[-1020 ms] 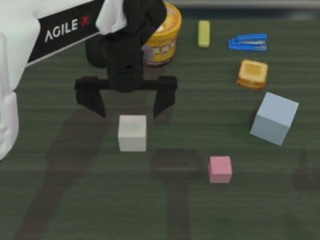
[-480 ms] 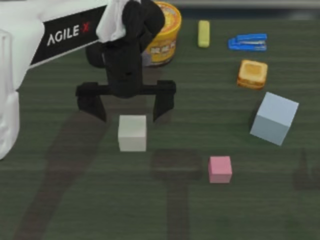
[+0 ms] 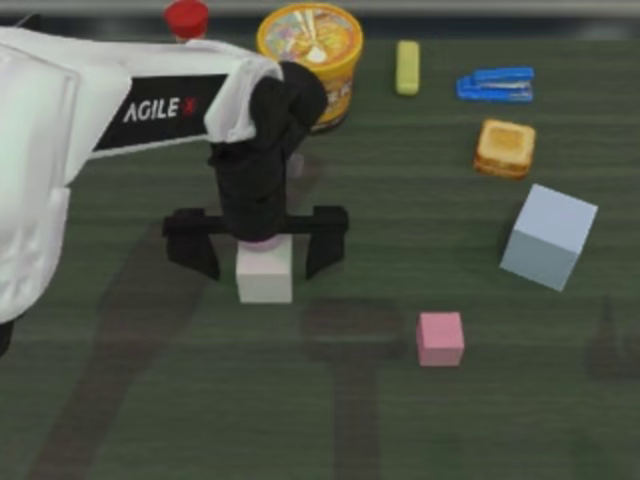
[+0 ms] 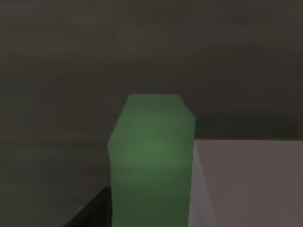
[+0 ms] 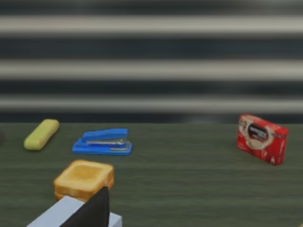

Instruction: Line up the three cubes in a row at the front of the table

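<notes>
The mid-sized pale pink-white cube (image 3: 265, 278) sits left of the table's middle. My left gripper (image 3: 260, 262) hangs right over it, open, with one black finger on each side and a gap between each finger and the cube. The left wrist view is dim; the cube's pale face (image 4: 246, 184) shows beside a green block shape (image 4: 151, 161). The small bright pink cube (image 3: 440, 338) lies nearer the front, right of centre. The large pale blue-grey cube (image 3: 548, 236) stands at the right, turned askew. One dark finger (image 5: 94, 208) of my right gripper shows in front of that cube (image 5: 49, 218).
Along the back of the dark green table (image 3: 420, 420) stand a yellow noodle cup (image 3: 310, 50), a red knob (image 3: 186, 17), a yellow bar (image 3: 407, 67) and a blue stapler (image 3: 496, 85). A toast-like block (image 3: 504, 148) lies behind the blue-grey cube. A red box (image 5: 262, 138) shows farther off.
My left gripper has come forward and down from behind the pale cube and now straddles it. The noodle cup is uncovered. The cubes have not moved.
</notes>
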`<state>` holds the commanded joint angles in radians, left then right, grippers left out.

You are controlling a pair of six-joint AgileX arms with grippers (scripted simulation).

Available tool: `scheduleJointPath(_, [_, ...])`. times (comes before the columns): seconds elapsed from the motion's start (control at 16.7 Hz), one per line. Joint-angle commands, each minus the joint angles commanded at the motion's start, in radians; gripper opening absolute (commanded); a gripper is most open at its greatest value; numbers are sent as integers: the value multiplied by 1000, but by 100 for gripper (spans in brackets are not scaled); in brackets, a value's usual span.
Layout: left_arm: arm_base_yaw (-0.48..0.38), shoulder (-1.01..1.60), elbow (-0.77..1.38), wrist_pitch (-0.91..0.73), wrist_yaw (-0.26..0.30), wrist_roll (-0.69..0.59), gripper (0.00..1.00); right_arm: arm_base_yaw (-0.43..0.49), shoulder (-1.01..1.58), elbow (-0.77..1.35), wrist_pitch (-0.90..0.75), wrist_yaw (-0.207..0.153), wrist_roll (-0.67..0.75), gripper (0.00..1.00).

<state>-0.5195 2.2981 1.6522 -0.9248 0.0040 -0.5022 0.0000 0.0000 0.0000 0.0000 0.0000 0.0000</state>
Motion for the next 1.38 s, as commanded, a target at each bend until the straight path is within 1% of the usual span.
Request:
scheduleJointPath(0.18, [0,0,0,0,0,0,100,0,0,0,0,0,0,100])
scheduleJointPath(0.96, [0,0,0,0,0,0,2,0,0,0,0,0,0,100])
scheduleJointPath(1.02, [0,0,0,0,0,0,0,0,0,0,0,0,0,100])
scheduleJointPath(1.38, [0,0,0,0,0,0,0,0,0,0,0,0,0,100])
